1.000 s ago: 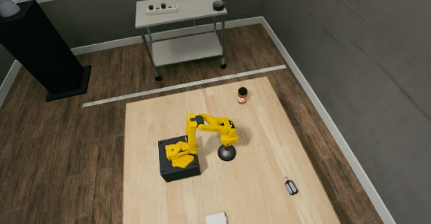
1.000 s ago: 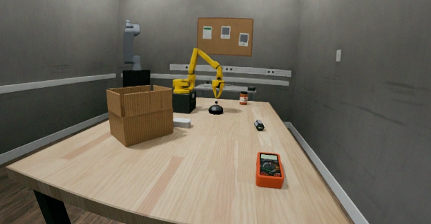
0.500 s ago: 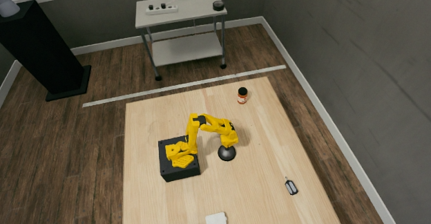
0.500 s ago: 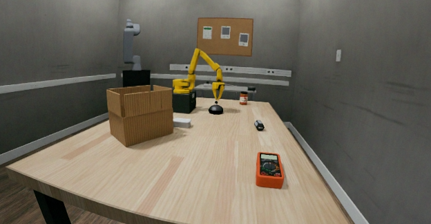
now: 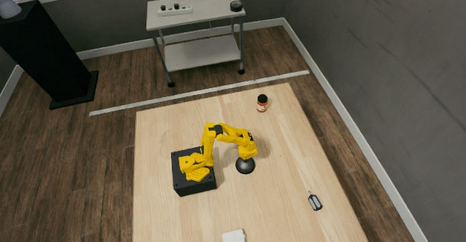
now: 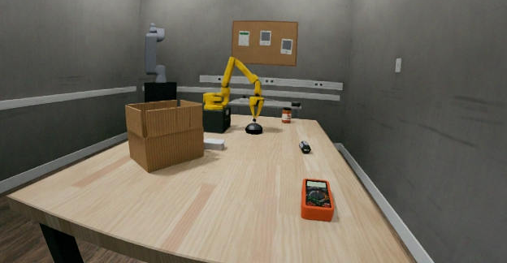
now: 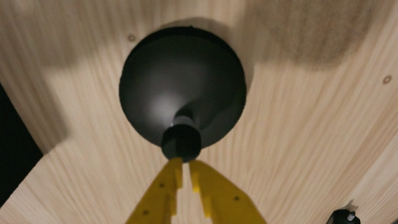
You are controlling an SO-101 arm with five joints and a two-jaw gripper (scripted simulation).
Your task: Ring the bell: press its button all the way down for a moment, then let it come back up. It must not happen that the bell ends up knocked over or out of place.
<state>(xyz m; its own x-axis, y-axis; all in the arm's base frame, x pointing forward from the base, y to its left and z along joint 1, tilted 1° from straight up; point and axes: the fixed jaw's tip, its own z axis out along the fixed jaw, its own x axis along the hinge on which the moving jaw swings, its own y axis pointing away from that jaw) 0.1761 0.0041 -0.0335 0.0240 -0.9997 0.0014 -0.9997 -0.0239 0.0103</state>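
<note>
The bell is a dark dome standing upright on the wooden table. Its black button stands up from the top of the dome. My yellow gripper is shut with nothing between the fingers. It points straight down over the bell, and its fingertips sit at the top of the button. I cannot tell whether the button is pressed in.
The arm's black base block stands just left of the bell. An orange jar, a small dark object, a cardboard box, a white block and an orange multimeter are on the table.
</note>
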